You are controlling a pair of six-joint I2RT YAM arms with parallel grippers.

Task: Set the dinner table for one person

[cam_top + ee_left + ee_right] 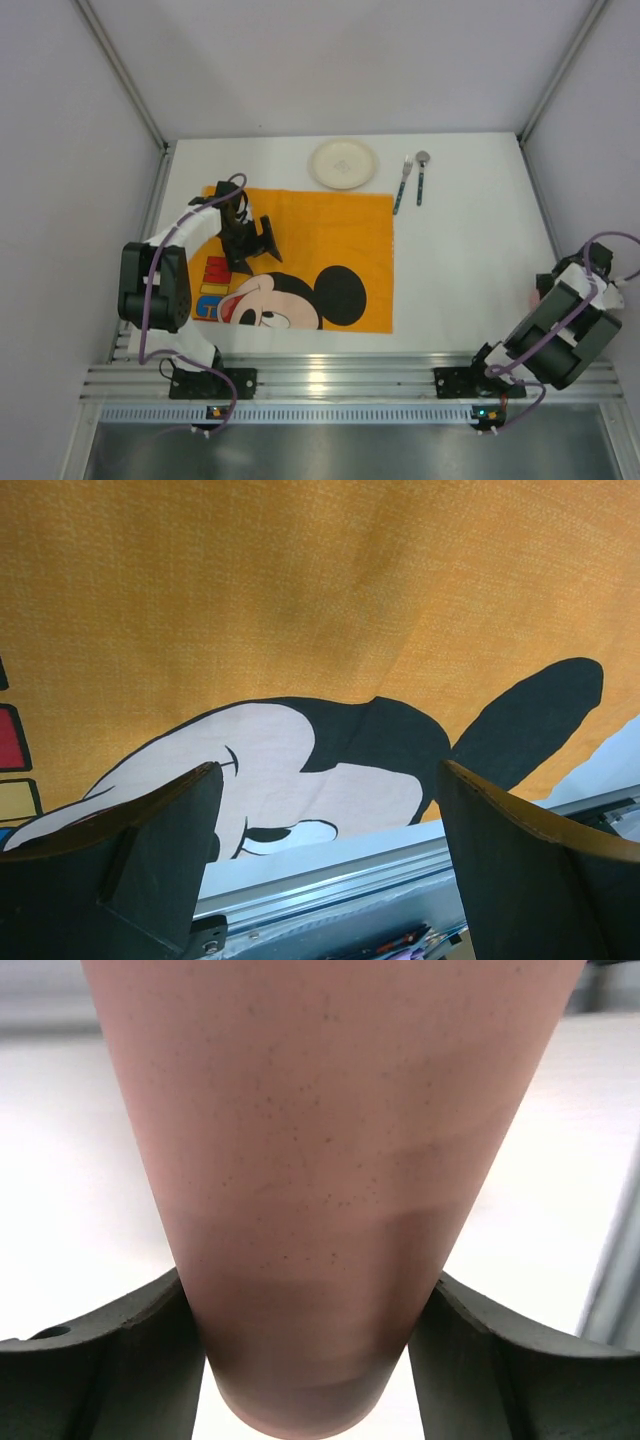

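Tapered pink speckled cup [320, 1190], smooth.

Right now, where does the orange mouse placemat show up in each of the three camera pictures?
Top external: the orange placemat lies left of centre on the white table.
Left wrist: the orange placemat fills most of the picture, above the aluminium rail.
Right wrist: not in it; a pink cup fills the view.
Shared landmark: the white table, seen in all three; the aluminium rail clear only in the first two.
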